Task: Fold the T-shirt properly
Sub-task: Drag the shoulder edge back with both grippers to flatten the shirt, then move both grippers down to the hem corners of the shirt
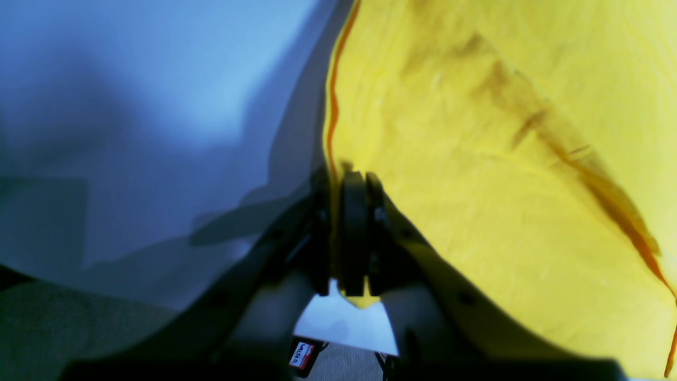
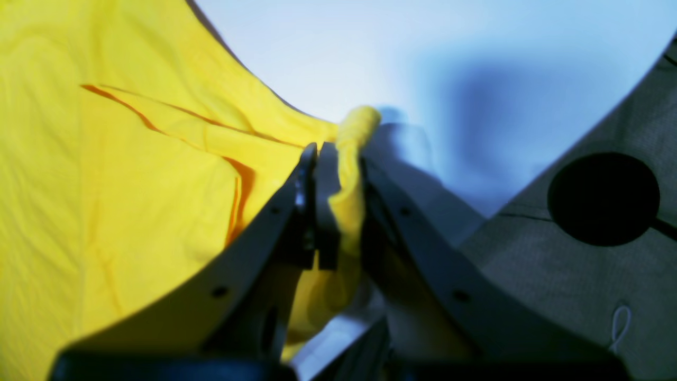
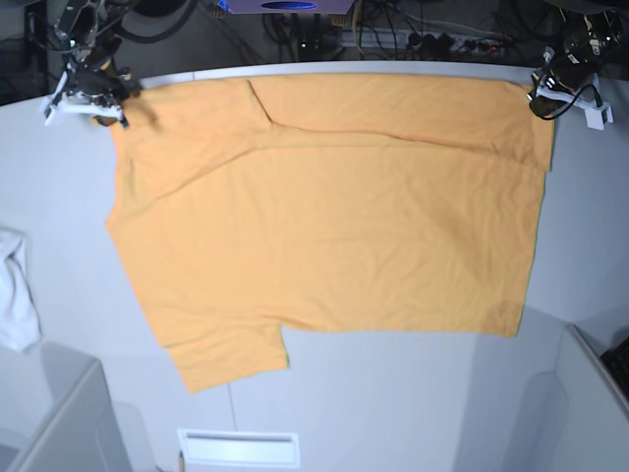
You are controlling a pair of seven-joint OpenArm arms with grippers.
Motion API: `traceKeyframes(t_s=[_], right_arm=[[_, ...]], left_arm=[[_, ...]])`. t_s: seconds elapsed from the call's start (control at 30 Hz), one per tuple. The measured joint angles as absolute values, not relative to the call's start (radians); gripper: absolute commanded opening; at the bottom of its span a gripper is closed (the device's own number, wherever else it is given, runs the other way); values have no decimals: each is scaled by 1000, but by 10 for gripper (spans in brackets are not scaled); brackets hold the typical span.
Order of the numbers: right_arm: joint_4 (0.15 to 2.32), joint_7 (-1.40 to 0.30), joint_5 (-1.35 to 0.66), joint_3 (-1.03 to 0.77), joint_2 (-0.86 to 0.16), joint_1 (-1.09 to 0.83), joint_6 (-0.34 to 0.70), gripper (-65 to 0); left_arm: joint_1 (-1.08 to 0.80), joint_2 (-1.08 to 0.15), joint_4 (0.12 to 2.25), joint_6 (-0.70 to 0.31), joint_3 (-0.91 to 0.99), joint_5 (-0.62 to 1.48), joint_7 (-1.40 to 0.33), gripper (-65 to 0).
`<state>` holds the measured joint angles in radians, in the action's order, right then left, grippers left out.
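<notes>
Both the left hand (image 3: pixel 546 93) and right hand (image 3: pixel 98 96) pinch the T-shirt (image 3: pixel 334 216), stretched long-axis sideways.

Only text — small red/white label (image 1: pixel 302 354) below left tool (image 1: pixel 353 182), print too blurry to read.

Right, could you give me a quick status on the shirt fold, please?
Left gripper and right gripper both shut on T-shirt corners. Shirt spread on table. White cloth off to the side.
</notes>
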<state>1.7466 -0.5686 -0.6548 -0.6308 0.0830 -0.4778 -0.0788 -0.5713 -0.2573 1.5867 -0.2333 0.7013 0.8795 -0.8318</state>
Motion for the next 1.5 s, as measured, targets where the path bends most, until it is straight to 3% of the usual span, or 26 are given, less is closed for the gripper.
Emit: traceKeyframes(t_s=[0.17, 0.2, 0.27, 0.33, 0.4, 0.5, 0.7, 0.9, 1.17, 1.43, 1.5], right_arm=[[1747, -633, -654, -634, 80, -469, -79, -650], [1747, -644, -654, -637, 80, -461, -79, -581], [1747, -647, -657, -637, 81, -452, -76, -369], [1753, -639, -666, -634, 80, -449, -70, -248], [1757, -619, -662, -636, 80, -448, -71, -200], [1780, -603, -654, -637, 83, -460, -79, -198], [1842, -580, -650, -630, 17, -393, -83, -198], [1724, -583, -647, -566, -98, -220, -85, -198], [1395, -572, -650, -342, -260, 72, -78, -197], [1002, -566, -657, -220, -307, 409, 98, -197], [878, -545, -648, -181, -316, 487, 106, -197]], left_arm=[[-570, -258, 1587, -233, 702, 879, -831, -650], [-570, -257, 1587, -233, 702, 879, -831, -611], [-569, -258, 1586, -234, 703, 878, -826, -421], [-567, -255, 1586, -235, 741, 881, -828, -272], [-567, -249, 1582, -226, 807, 863, -830, -146], [-561, -236, 1584, -217, 896, 860, -842, -64], [-511, -247, 1731, -223, 948, 865, -841, -64], [-408, -247, 1791, -220, 916, 860, -841, -64], [-368, -264, 1792, -218, 761, 862, -850, -66], [-379, -265, 1797, -216, 765, 860, -850, -71], [-376, -265, 1797, -217, 765, 860, -850, -118]])
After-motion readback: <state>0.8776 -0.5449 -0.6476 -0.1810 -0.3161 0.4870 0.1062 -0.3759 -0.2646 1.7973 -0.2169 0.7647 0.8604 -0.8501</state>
